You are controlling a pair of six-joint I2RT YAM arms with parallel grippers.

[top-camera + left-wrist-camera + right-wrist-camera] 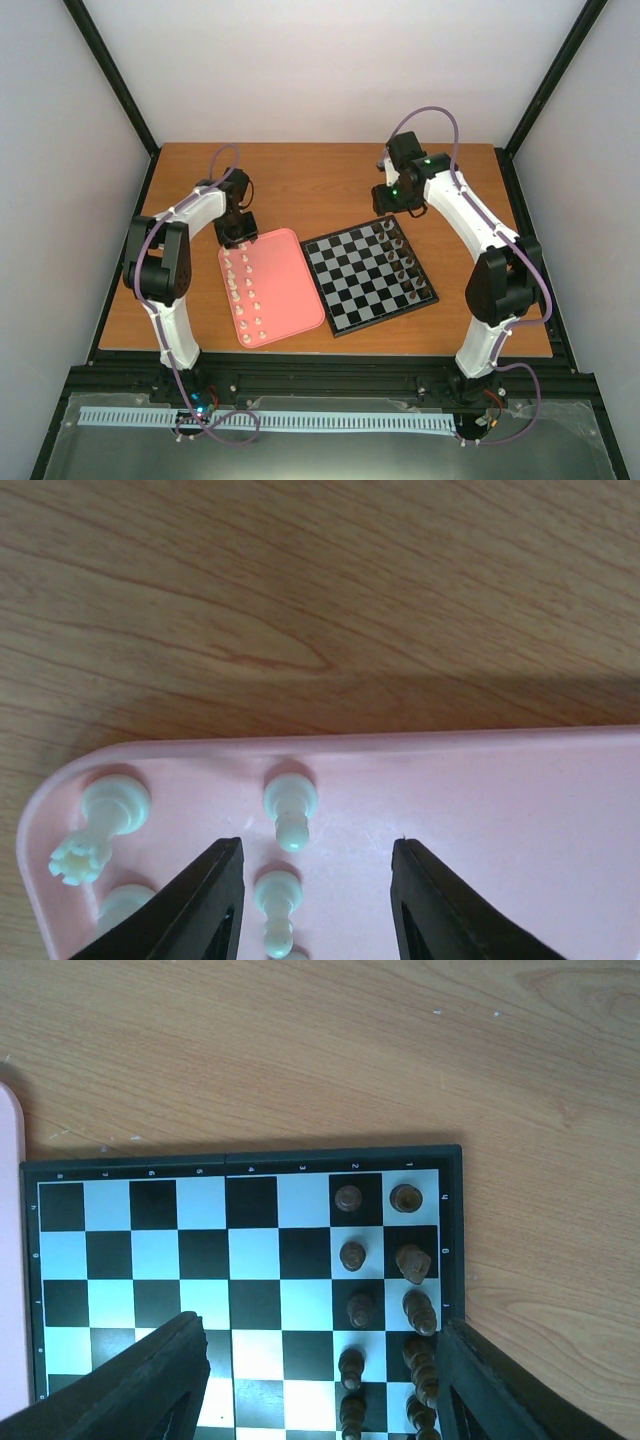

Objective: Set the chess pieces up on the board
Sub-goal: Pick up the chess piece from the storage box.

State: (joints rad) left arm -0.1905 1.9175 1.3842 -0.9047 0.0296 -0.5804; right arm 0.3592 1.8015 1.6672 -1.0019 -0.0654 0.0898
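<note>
Top view: the cream chess pieces (243,292) are mere specks on the pink tray (295,290) beside the board (355,280), too small to tell their kinds. 
Left wrist: the left pincer (316,842) is spread over pieces that are cropped at the bottom edge. 
Right wrist: the right pincer (320,1320) is spread above the board, whose near rows are cut off.

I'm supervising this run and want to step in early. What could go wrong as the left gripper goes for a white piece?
The pawn sits off centre between the open left gripper's fingers, so closing may shove or tip it. Other pale pieces sit close by on the tray; a finger could knock them. The pawn is tiny against the fingers and could slip out.
</note>
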